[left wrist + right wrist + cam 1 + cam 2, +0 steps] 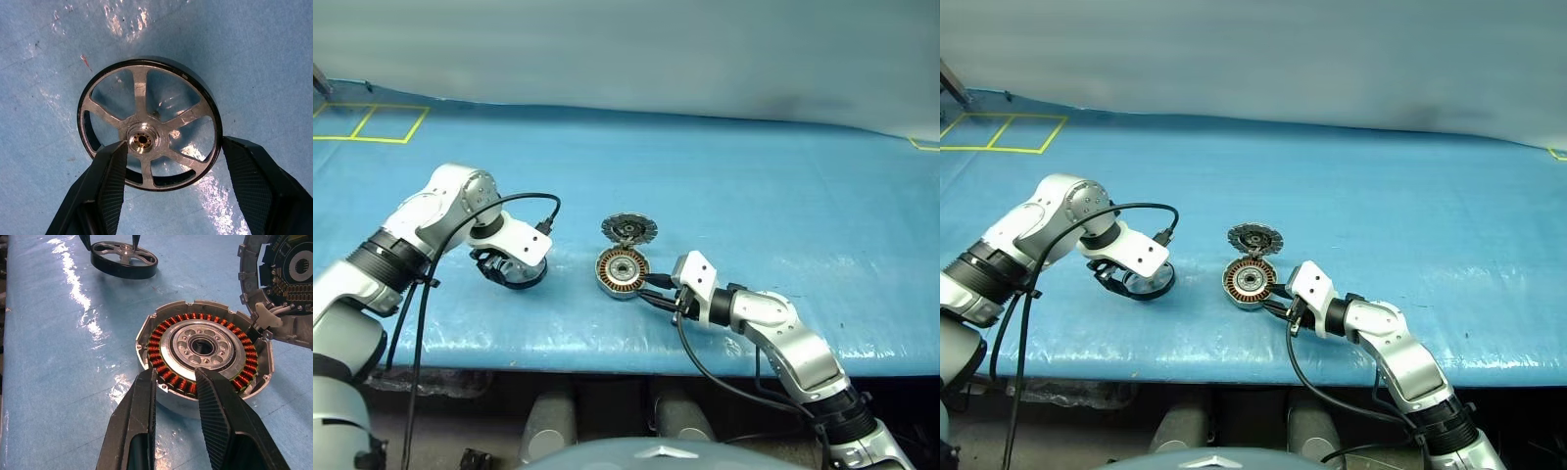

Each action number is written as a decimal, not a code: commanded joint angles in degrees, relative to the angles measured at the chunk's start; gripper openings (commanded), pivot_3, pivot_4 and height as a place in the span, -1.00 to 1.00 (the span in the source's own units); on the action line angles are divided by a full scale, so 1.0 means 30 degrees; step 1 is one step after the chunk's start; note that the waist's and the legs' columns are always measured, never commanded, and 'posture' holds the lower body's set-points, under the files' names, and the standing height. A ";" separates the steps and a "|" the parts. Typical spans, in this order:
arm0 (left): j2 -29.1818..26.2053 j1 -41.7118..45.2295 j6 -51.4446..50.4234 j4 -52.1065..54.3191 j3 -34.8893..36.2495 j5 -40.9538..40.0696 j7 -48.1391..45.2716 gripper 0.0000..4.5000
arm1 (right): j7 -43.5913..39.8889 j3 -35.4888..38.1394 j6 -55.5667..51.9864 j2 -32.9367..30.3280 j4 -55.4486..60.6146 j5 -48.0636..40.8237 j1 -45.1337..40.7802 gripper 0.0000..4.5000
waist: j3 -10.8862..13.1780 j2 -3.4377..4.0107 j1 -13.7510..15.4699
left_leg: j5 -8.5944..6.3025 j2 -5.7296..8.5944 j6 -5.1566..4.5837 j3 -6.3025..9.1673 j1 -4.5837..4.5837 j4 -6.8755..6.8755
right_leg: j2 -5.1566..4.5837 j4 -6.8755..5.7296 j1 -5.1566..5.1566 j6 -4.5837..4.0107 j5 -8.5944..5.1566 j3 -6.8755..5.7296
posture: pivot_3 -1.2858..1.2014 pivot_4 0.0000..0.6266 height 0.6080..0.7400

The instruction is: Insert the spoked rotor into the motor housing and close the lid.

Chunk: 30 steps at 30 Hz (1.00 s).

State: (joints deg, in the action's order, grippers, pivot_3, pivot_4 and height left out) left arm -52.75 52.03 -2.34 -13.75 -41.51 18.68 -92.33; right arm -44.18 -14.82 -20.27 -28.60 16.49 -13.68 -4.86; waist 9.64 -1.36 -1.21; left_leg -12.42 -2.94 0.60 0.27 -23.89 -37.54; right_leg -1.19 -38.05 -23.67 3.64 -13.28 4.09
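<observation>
While lid runs off-frame, left claw straddles rotor — open.

Blue-covered table is carrying everything. Motor housing is sitting on it right at the right gripper tips, lid standing open just beyond. Spoked rotor is lying flat under the left gripper. Yellow tape lines are sitting well beyond that.

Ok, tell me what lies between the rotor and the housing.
Nothing but bare blue mat lies between the rotor and the housing; the right wrist view shows it best.
</observation>
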 commanded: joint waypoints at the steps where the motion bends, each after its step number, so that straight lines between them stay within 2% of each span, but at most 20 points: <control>1: -0.0047 0.0070 -0.0115 0.0168 0.0240 -0.0200 -0.0057 0.46 | 0.0063 0.0230 0.0126 -0.0074 0.0841 0.0050 0.0026 -0.41 | 0.0000 0.0000 0.0009 | 0.0000 0.0001 0.0000 0.0000 0.0000 -0.0005 | -0.0001 0.0000 0.0003 0.0003 0.0002 0.0001 | 0.03 -0.52 1.00; 5: -0.1163 0.1002 -0.0353 0.0667 -0.1183 -0.1790 -0.0057 0.46 | 0.0172 0.0264 0.0190 -0.0084 0.0715 0.0140 0.0005 -0.41 | 0.0001 -0.0002 -0.0033 | 0.0000 0.0001 0.0000 -0.0002 -0.0007 -0.0026 | 0.0000 -0.0007 -0.0001 0.0018 0.0011 0.0008 | 0.03 -0.52 1.00; 10: -0.1544 0.1980 0.0030 0.0322 -0.2264 -0.2553 -0.0057 0.46 | 0.0224 0.0256 0.0262 -0.0003 0.0587 0.0206 -0.0034 -0.41 | 0.0002 -0.0001 -0.0055 | -0.0001 -0.0003 -0.0001 0.0002 -0.0016 -0.0025 | 0.0006 -0.0012 -0.0013 0.0018 0.0011 0.0005 | 0.03 -0.52 1.00; 23: 0.0557 0.1593 0.0659 -0.1076 -0.0543 -0.0592 0.0002 0.46 | 0.0313 0.0223 0.0419 0.0114 0.0579 0.0507 0.0038 -0.41 | 0.0002 -0.0002 -0.0046 | -0.0001 0.0001 -0.0001 0.0001 -0.0027 -0.0045 | 0.0006 -0.0012 -0.0011 0.0030 0.0018 0.0008 | 0.03 -0.52 1.00; 30: 0.0807 0.1192 0.1014 -0.1471 -0.0272 -0.0004 -0.0057 0.46 | 0.0389 0.0287 0.0396 0.0097 0.0724 0.0585 0.0222 -0.41 | 0.0001 -0.0001 -0.0077 | -0.0001 0.0000 -0.0001 0.0001 -0.0025 -0.0046 | 0.0008 -0.0015 -0.0012 0.0034 0.0022 0.0011 | 0.03 -0.52 1.00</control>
State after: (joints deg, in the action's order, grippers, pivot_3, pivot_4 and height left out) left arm -50.14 55.62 0.35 -18.02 -44.10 17.98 -92.36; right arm -43.28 -14.83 -20.00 -28.43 16.49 -11.84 -4.09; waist 9.64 -1.37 -1.44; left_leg -12.43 -2.94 0.60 0.28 -23.96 -37.68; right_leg -1.17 -38.09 -23.70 3.75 -13.21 4.12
